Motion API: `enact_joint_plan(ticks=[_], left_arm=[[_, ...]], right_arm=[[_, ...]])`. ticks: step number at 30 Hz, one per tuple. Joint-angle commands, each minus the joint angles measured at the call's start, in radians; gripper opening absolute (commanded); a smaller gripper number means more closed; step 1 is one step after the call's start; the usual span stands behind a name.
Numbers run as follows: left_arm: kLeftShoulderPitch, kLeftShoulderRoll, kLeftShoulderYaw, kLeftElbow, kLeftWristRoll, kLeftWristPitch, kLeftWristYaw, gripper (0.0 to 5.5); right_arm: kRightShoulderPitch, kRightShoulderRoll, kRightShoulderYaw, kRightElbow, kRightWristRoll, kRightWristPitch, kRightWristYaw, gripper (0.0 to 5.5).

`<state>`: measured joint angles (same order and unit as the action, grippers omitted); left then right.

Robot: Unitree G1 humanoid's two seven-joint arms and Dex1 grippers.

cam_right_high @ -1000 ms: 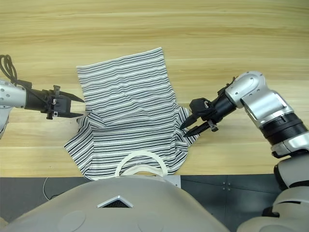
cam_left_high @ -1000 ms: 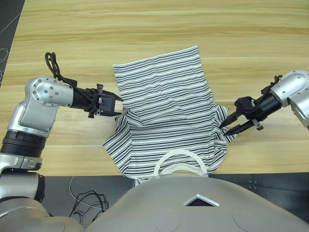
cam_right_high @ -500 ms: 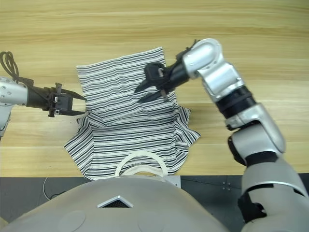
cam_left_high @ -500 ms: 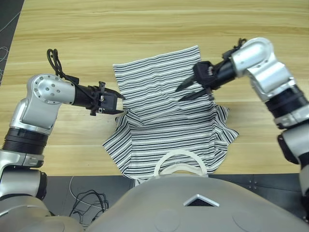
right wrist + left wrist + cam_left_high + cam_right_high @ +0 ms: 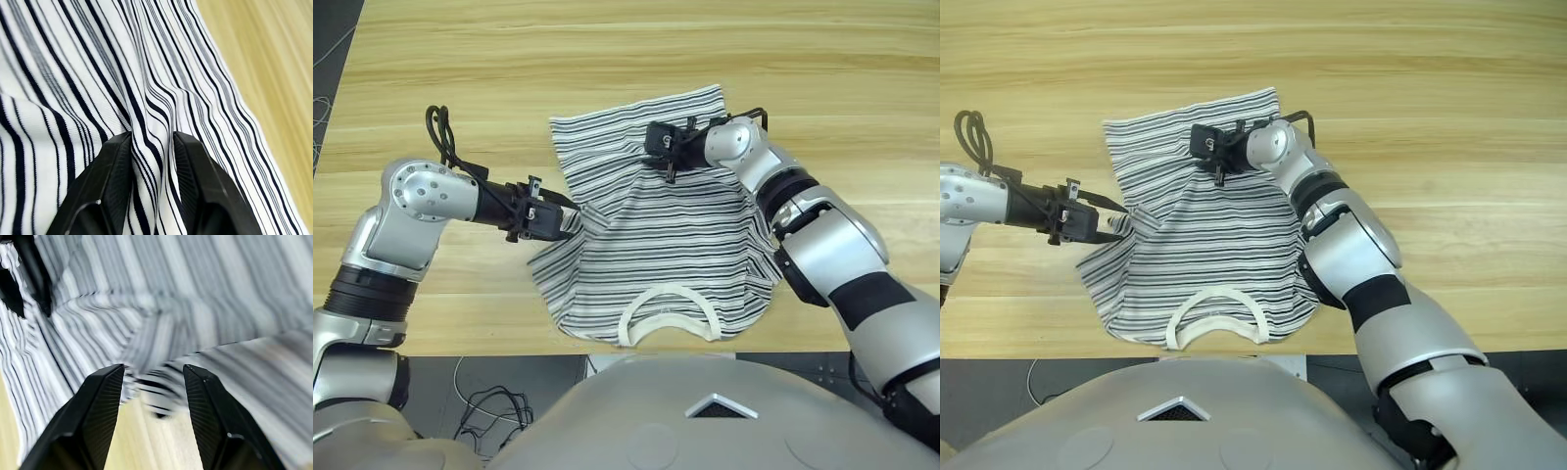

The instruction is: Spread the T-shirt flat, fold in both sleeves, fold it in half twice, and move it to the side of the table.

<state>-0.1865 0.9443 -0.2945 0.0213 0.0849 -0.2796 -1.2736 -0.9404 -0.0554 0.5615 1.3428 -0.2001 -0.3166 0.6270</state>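
Roughly square to the robot, the striped T-shirt (image 5: 656, 235) lies on the wooden table (image 5: 509, 59), collar (image 5: 671, 287) at the near edge, hem (image 5: 636, 103) pointing away. The cloth is rumpled, with creases through the middle and both sides bunched. It is not flat, so I judge the spreading step to be the one in hand; no sleeve is folded in.

Left side: the left gripper (image 5: 570, 220) sits low at the shirt's left edge, where the sleeve (image 5: 553, 264) flares out. Its fingers (image 5: 105, 396) stand apart, with a fold of sleeve fabric lying in the gap, straddled rather than nipped. Likely placed there to catch that edge and draw it outward.

Right side: the right arm crosses over the shirt, and the right gripper (image 5: 151, 139) is planted on the upper body of the cloth, near the hem. Its fingers stand part open around a raised ridge of stripes without pinching it. A hold up there would let the arm tug the far half straight, away from the collar.

Risk, as I read it: a one-layer pinch may slip, or drag the whole shirt instead of smoothing it.
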Motion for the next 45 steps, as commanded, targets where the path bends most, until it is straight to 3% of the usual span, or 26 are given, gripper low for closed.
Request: enact_joint_plan(ticks=[1,7,16,22,25,29,32,37,45], left_arm=[[0.02,0.01,0.017,-0.026,-0.002,0.013,0.02,2.25],[0.04,0.014,0.032,-0.048,-0.007,0.014,0.02,2.25],[0.053,0.06,0.145,-0.042,-0.101,0.038,0.018,2.25],[-0.028,-0.087,0.115,0.128,-0.049,-0.001,0.15,2.25],[-0.182,-0.198,0.104,0.277,0.005,0.005,0.266,2.25],[-0.49,-0.381,0.082,0.697,0.092,-0.001,0.486,2.25],[-0.615,-0.454,0.059,0.968,0.147,-0.041,0.595,2.25],[-0.685,-0.527,0.017,1.222,0.226,-0.04,0.7,2.25],[-0.66,-0.536,-0.05,1.338,0.345,0.068,0.81,2.25]], right_arm=[[-0.006,-0.028,-0.033,0.036,-0.068,0.061,-0.04,1.47],[-0.004,-0.008,-0.087,0.024,-0.101,-0.028,-0.003,1.47],[-0.06,-0.071,-0.147,-0.028,-0.106,-0.187,0.258,1.47],[-0.076,-0.117,-0.201,-0.071,-0.072,-0.267,0.301,1.47],[-0.072,-0.077,-0.21,-0.068,-0.078,-0.274,0.272,1.47],[-0.035,-0.075,-0.251,-0.093,-0.037,-0.315,0.298,1.47],[-0.005,-0.08,-0.275,-0.132,-0.005,-0.35,0.341,1.47],[0.025,-0.101,-0.327,-0.226,0.067,-0.393,0.377,1.47],[-0.047,-0.178,-0.425,-0.311,0.148,-0.382,0.327,1.47]])
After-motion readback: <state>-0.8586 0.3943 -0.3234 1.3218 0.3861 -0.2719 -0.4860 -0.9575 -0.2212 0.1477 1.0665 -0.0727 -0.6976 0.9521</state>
